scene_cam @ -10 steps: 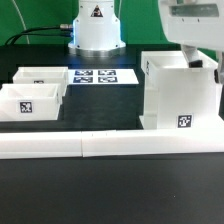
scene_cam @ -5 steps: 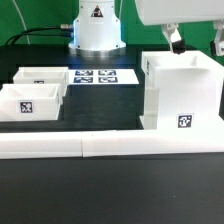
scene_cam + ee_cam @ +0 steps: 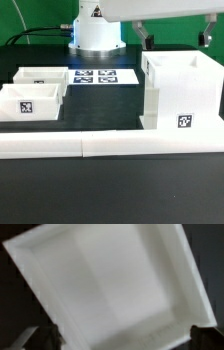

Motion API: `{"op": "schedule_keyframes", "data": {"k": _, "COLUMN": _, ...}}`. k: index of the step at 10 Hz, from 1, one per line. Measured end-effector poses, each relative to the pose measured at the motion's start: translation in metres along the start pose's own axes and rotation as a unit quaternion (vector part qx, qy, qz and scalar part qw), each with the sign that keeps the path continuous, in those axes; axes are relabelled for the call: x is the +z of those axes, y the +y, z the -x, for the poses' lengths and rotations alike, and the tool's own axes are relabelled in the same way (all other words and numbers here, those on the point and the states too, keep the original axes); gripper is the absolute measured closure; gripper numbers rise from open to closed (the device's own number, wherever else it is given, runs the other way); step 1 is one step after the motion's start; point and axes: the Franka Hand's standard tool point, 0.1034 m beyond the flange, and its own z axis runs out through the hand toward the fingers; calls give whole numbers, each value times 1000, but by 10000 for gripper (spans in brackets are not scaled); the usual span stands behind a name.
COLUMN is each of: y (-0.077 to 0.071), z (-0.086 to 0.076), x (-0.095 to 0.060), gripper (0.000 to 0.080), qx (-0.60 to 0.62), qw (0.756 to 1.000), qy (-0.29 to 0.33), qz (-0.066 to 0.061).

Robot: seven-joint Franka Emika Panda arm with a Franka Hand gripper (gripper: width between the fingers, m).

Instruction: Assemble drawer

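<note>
Above casing (image 3: pixel 182 92): gripper (image 3: pixel 175 41), fingers (image 3: pixel 40 334) spread wide, gripping nothing, clear of the rim. At exterior view's right: casing upright on table, open top up, tag on front face. At exterior view's left, well apart from casing: front tray (image 3: pixel 30 102), rear tray (image 3: pixel 38 74).

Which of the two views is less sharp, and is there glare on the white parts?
Wrist view: blurred all over; the box casing fills it as a pale shape with soft edges, and the fingertips are dark smudges. Exterior view: sharper, and the tags of the marker board show clear patterns; the white body of the gripper at the top edge is washed out, with almost no detail.
</note>
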Motion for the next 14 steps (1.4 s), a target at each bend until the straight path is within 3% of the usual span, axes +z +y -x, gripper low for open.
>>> {"op": "schedule_keyframes", "data": {"k": 3, "y": 5, "z": 1, "x": 1, "gripper": 151, "qx": -136, "qw": 991, "qy": -2, "qz": 7}}
{"op": "schedule_keyframes", "data": {"k": 5, "y": 33, "z": 15, "x": -4, "gripper": 151, "qx": -261, "qw": 965, "qy": -10, "qz": 25}}
{"op": "schedule_keyframes", "data": {"k": 7, "y": 71, "z": 27, "x": -10, "gripper": 151, "qx": -279, "qw": 960, "qy": -7, "qz": 28}}
{"op": "schedule_keyframes", "data": {"k": 9, "y": 105, "z": 31, "x": -5, "gripper": 151, "qx": -273, "qw": 961, "qy": -6, "qz": 31}}
{"op": "schedule_keyframes", "data": {"k": 11, "y": 100, "z": 31, "x": -6, "gripper": 151, "qx": -276, "qw": 961, "qy": -5, "qz": 31}}
{"op": "schedule_keyframes", "data": {"k": 14, "y": 105, "z": 32, "x": -6, "gripper": 151, "qx": -265, "qw": 964, "qy": -6, "qz": 34}}
